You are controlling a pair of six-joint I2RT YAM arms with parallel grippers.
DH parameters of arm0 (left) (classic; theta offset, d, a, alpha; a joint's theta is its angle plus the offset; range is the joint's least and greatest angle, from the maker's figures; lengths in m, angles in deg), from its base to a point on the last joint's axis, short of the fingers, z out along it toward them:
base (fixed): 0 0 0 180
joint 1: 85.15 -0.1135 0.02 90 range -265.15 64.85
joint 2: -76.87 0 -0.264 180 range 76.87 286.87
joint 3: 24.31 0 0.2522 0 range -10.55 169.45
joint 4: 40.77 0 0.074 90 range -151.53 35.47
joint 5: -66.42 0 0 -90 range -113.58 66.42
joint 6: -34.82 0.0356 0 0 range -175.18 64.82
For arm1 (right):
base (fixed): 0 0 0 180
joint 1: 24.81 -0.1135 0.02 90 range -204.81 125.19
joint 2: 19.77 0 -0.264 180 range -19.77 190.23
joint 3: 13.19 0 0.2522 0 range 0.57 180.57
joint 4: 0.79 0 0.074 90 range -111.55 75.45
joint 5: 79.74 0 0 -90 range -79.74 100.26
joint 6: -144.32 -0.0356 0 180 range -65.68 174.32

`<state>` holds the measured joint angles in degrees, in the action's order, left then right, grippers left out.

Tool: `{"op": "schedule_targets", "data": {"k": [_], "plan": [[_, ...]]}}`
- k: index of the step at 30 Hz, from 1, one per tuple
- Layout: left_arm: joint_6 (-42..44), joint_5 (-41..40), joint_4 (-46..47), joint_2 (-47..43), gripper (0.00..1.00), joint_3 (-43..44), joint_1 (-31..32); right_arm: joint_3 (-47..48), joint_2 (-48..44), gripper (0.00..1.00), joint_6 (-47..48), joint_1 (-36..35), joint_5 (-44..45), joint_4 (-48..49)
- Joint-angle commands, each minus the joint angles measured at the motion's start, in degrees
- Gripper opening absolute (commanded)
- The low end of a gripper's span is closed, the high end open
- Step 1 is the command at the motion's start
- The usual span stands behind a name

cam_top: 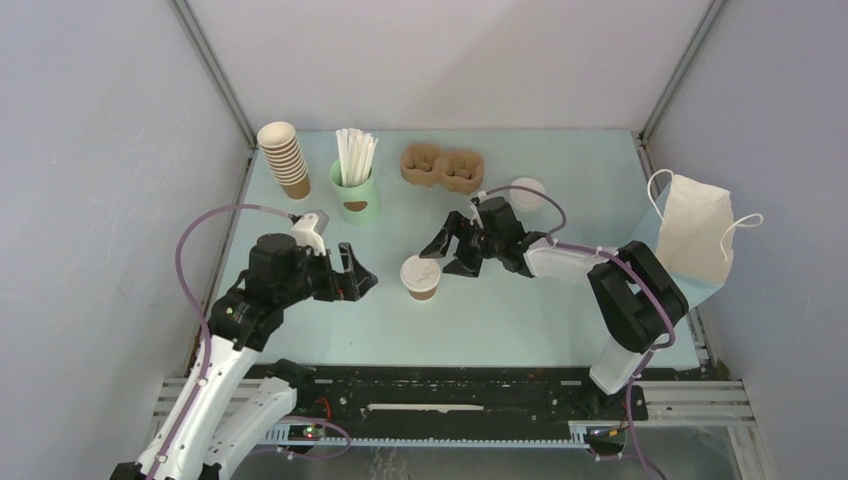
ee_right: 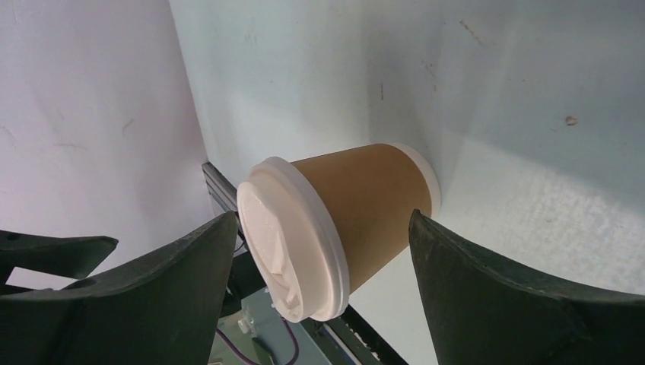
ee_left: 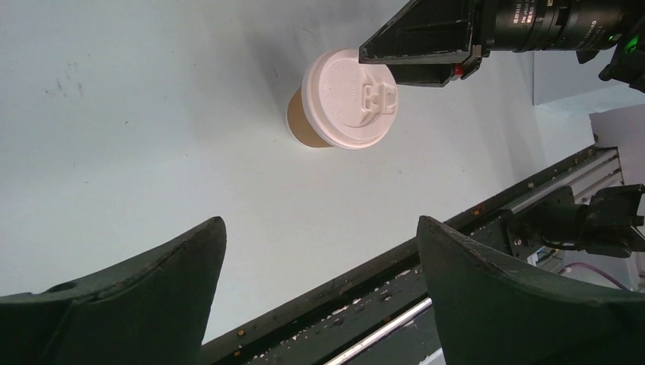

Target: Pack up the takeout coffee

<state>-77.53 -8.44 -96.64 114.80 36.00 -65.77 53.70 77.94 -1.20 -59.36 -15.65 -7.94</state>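
The takeout coffee [cam_top: 421, 277], a small brown paper cup with a white lid, stands upright on the pale table [cam_top: 500, 320] between the two arms. My right gripper [cam_top: 442, 257] is open just to the cup's right. In the right wrist view the takeout coffee [ee_right: 357, 213] lies between its fingers [ee_right: 175, 281], with a gap on each side. My left gripper [cam_top: 362, 270] is open and empty, a short way left of the cup. The left wrist view shows the takeout coffee [ee_left: 346, 103] well ahead of my left gripper [ee_left: 319, 224], apart from it.
A brown pulp carrier [cam_top: 443, 168] with two slots lies at the back. A stack of lidless brown cups [cam_top: 285, 158] and a mint-green cup of white straws [cam_top: 355, 185] stand back left. A white-lidded item [cam_top: 527, 192] sits behind the right arm. A paper bag [cam_top: 697, 238] stands at the right.
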Motion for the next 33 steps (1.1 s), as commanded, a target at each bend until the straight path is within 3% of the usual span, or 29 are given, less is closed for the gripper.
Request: {"op": "schedule_targets", "data": {"k": [1, 9, 19, 26, 33], "plan": [[1.72, -0.05, 0.27, 0.46, 1.00, 3.81, 0.14, 0.45, 0.45, 0.91, -0.25, -1.36, -0.82, 2.45], [1.83, -1.15, -0.35, -0.51, 1.00, 4.73, 0.14, 0.40, -0.54, 0.89, 0.17, -4.81, 2.79, 0.04], [1.43, -5.52, -3.69, -4.16, 1.00, 7.84, 0.14, 1.31, 3.93, 0.72, -3.69, -8.39, 6.29, 8.96], [1.65, -9.21, -6.82, -6.28, 1.00, 12.71, 0.14, 10.67, 12.66, 0.71, -6.85, -13.03, 10.24, 14.24], [0.99, -10.28, -8.17, -8.01, 1.00, 13.47, 0.14, 32.33, 26.72, 0.72, -9.73, -18.74, 16.46, 11.50]]}}
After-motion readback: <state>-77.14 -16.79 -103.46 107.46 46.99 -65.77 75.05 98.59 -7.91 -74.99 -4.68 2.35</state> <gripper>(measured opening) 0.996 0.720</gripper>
